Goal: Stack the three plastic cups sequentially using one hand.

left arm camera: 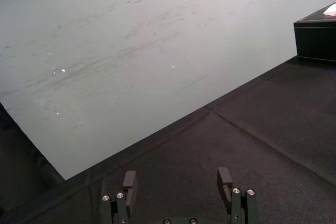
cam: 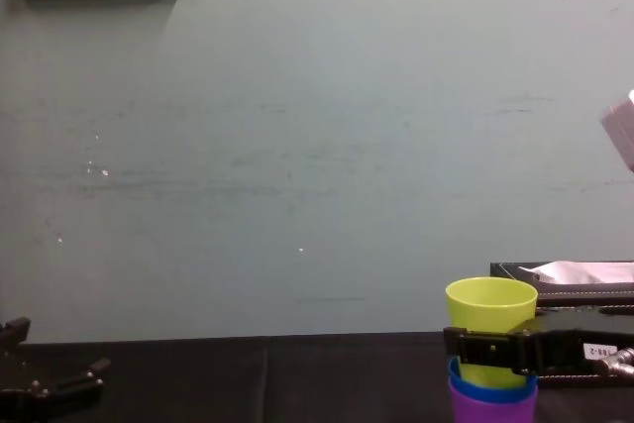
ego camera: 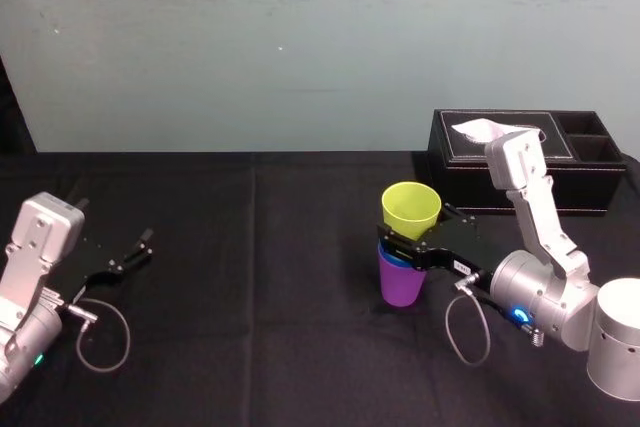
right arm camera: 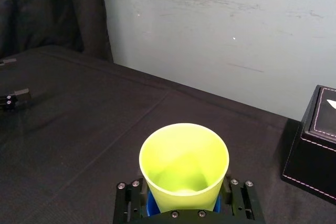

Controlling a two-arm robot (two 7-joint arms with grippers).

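The black-clothed table [ego camera: 250, 297] is carrying everything. The black tissue box [ego camera: 520, 162] is sitting well behind the working fingers, out of the stacking path. The left gripper [left arm camera: 178, 178] is hanging idle low over the cloth at the robot's left, its fingers spread wide with nothing between them, which suits a one-handed job. The right gripper [ego camera: 425, 234] is doing the work. Its fingers [cam: 485, 349] are opening on both sides of the yellow-green cup [ego camera: 411, 205], letting go of its lower wall, while the cup's open mouth is rising above them. Opening this low is probably leaving the rim free and letting the cup seat. Just beneath the fingers the blue cup [cam: 490, 390] is showing as a thin rim. It is nesting in the purple cup [ego camera: 402, 285], which is standing on the cloth directly below. Judging by the nesting, the stack is looking nearly complete, and only the yellow-green cup's full seating is seemingly remaining.
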